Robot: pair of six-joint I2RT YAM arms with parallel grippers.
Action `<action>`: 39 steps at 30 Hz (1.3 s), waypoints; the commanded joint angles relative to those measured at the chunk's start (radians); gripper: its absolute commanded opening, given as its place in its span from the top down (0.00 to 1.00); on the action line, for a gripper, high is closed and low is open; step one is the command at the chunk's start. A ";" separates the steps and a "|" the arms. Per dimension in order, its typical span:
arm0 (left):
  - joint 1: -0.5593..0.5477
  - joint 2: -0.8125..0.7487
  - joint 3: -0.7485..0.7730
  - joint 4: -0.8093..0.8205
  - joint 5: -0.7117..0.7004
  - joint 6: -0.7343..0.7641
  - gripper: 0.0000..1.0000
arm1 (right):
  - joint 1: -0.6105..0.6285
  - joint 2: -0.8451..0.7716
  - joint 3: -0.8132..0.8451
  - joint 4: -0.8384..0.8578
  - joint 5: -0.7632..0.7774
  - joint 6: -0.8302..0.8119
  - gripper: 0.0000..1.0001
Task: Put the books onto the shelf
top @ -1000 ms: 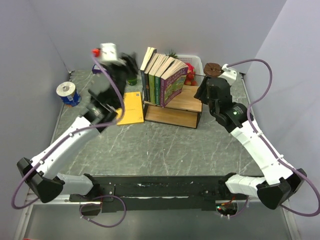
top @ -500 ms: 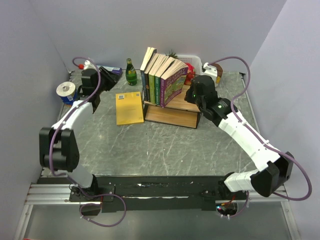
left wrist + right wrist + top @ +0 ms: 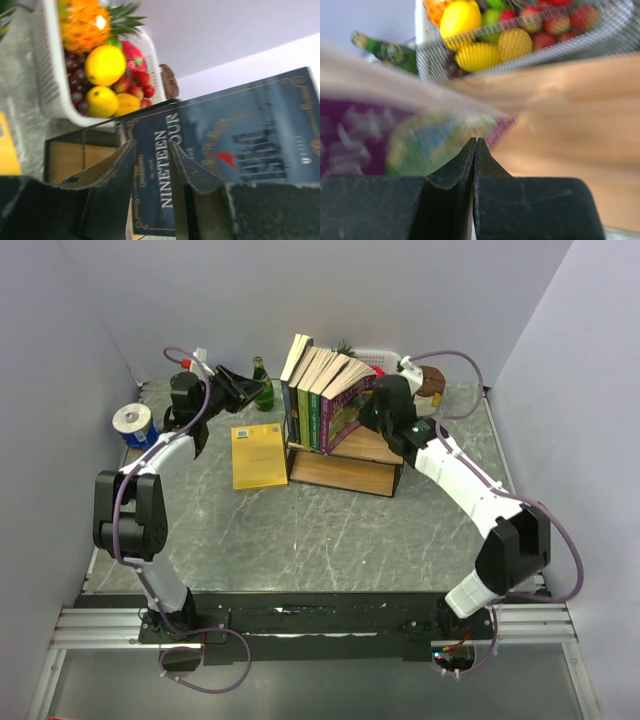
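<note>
Several books (image 3: pixel 318 400): I see them standing at the shelf's (image 3: pixel 350 472) left end, with the purple book (image 3: pixel 347 410) outermost and tilted.
Yellow book (image 3: pixel 258 454): flat on the bench (image 3: pixel 330 540), just left of the shelf.
Left tool (image 3: pixel 235 385): released, fingers (image 3: pixel 122 170) parted on nothing, behind and left of the shelf, near the green bottle (image 3: pixel 262 386).
Right tool (image 3: pixel 475 145): clenched empty, over the shelf's top board, just beside my purple book.
</note>
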 commanded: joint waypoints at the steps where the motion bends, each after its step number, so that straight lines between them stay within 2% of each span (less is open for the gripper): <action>1: -0.018 0.025 0.077 0.046 0.080 0.019 0.61 | -0.023 0.066 0.123 0.056 -0.027 0.042 1.00; 13: -0.112 0.072 0.135 -0.053 0.088 0.123 0.62 | -0.032 0.160 0.233 0.053 -0.088 0.044 1.00; 24: -0.130 0.025 0.108 -0.073 0.068 0.157 0.62 | -0.029 0.210 0.275 0.068 -0.183 0.056 1.00; 39: -0.141 0.003 0.086 -0.100 0.051 0.172 0.62 | -0.009 0.246 0.322 0.047 -0.223 0.058 1.00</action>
